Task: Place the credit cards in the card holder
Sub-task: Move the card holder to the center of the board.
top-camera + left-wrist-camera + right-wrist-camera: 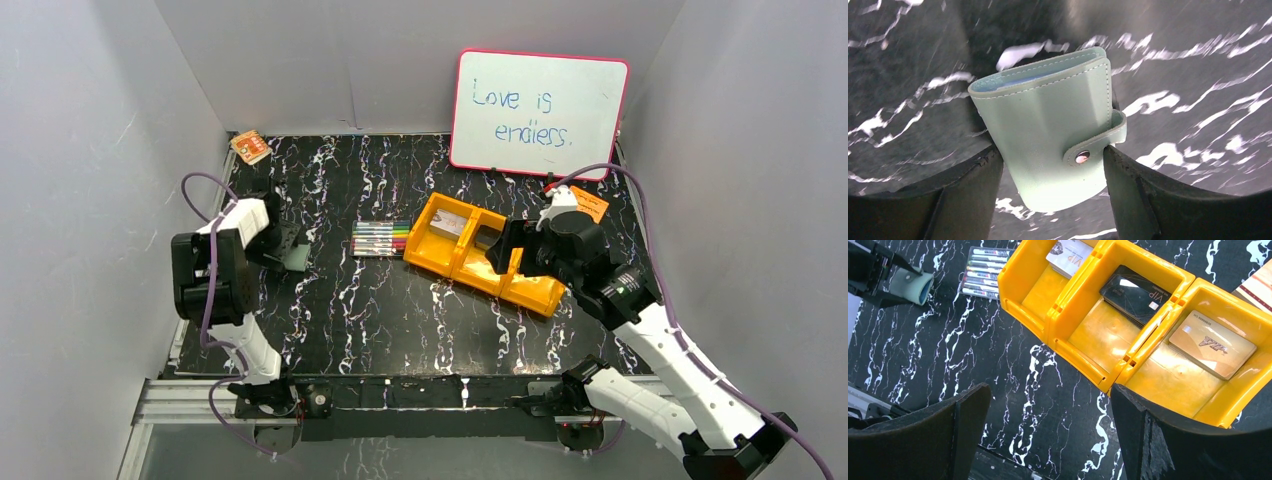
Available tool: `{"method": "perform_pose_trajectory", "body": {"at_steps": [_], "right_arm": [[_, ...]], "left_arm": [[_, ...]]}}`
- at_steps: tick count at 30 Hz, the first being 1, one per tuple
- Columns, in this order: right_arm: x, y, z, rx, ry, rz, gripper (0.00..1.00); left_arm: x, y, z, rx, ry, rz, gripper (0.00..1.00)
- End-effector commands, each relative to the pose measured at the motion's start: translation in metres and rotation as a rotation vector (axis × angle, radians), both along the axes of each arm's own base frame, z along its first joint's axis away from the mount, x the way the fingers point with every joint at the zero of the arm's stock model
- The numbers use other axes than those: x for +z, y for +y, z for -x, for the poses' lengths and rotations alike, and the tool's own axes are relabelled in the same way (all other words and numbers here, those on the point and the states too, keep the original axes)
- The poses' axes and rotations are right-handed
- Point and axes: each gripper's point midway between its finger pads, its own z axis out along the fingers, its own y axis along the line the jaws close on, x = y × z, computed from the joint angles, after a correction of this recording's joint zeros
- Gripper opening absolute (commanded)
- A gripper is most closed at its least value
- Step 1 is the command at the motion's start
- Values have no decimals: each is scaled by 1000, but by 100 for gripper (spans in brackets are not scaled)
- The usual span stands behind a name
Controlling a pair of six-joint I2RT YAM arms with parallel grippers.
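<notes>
Card holder between the left pincer's fingers, cards in the bin.

In the left wrist view the card holder, a soft grey-green stitched wallet snapped closed by its tab, fills the centre. The left pincer has a finger close against each edge, and I cannot tell whether it clamps. The right pincer stands wide apart with nothing in it, above the marbled black desk. The glossy credit cards lie one stack per compartment in the orange plastic bin, upper right. A row of markers lies left of the bin.
</notes>
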Motion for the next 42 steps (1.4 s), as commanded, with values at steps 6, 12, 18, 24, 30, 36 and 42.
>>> {"method": "perform_pose_trajectory", "body": {"at_steps": [6,12,18,24,30,36,42], "right_arm": [[-5,-5,13,13,13,-3,98],[-23,2,29,89,86,0,97],[-24,17,34,168,127,-27,95],[-13,45,34,244,137,-62,93],[-16,91,37,280,131,-34,91],[-38,133,37,292,180,-47,86],[-49,147,39,287,203,-99,82]], "left_arm": [[-8,-83,131,-379,125,51,65],[4,-109,193,-553,37,42,61],[17,-111,194,-548,38,28,80],[56,-106,184,-515,-56,-1,93],[74,-87,180,-425,-102,-83,93],[56,-79,171,-310,-121,-6,85],[45,-63,157,-256,-112,10,70]]}}
